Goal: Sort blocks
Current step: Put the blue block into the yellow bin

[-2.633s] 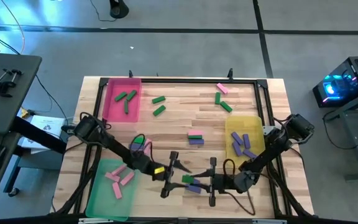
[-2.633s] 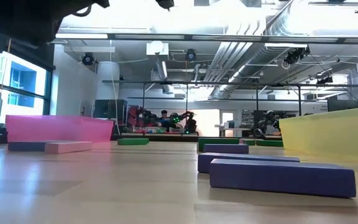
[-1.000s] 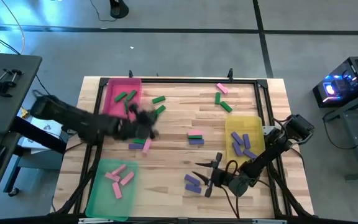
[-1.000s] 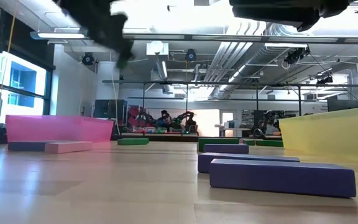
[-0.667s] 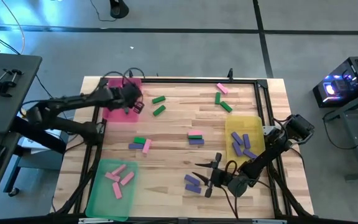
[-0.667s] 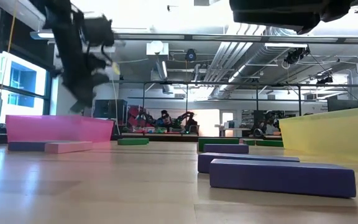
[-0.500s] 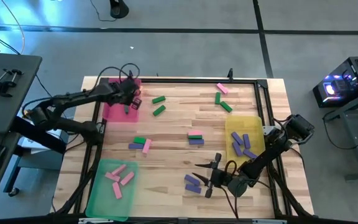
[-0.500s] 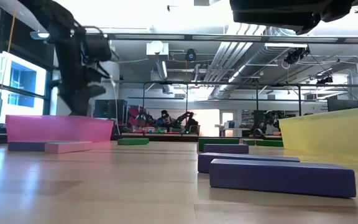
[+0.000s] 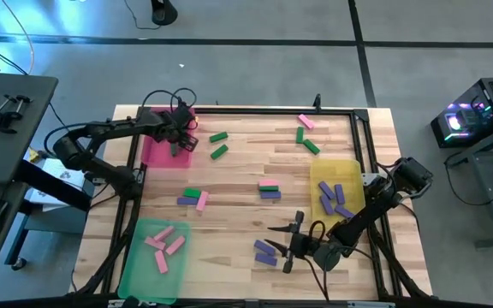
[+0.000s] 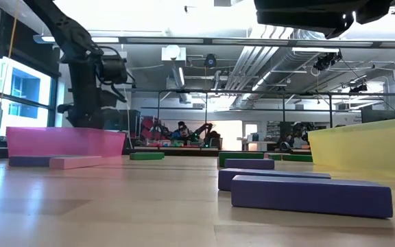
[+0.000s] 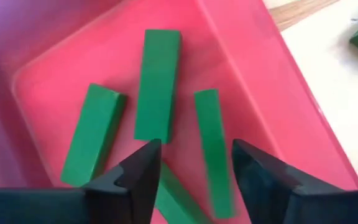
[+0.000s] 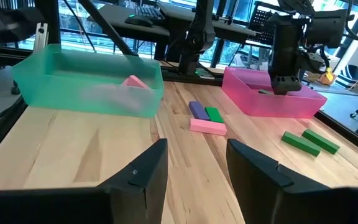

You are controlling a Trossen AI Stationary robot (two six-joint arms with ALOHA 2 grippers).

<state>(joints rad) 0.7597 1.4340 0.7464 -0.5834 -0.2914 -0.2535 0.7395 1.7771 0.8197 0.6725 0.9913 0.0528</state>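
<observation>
Left gripper (image 11: 192, 165): I see it above the pink tray (image 9: 155, 145) at the far left corner of the table (image 9: 246, 175); its fingers (image 11: 135, 177) stand apart and hold nothing.
Green blocks (image 11: 156, 87): several lie flat on the tray floor, just under and ahead of these fingers, touching neither.
Right gripper (image 9: 288, 242): I see it well above the table toward the near edge, fingers apart and empty, just beside two purple blocks (image 9: 265, 251).
Edges: the tray wall is close beside the left fingers; the middle of the table has free space.
Other blocks: pink ones in the green tray (image 9: 148, 261), purple ones in the yellow tray (image 9: 349, 171), some loose on the wood.
Room: a large workshop with ceiling pipes behind.
</observation>
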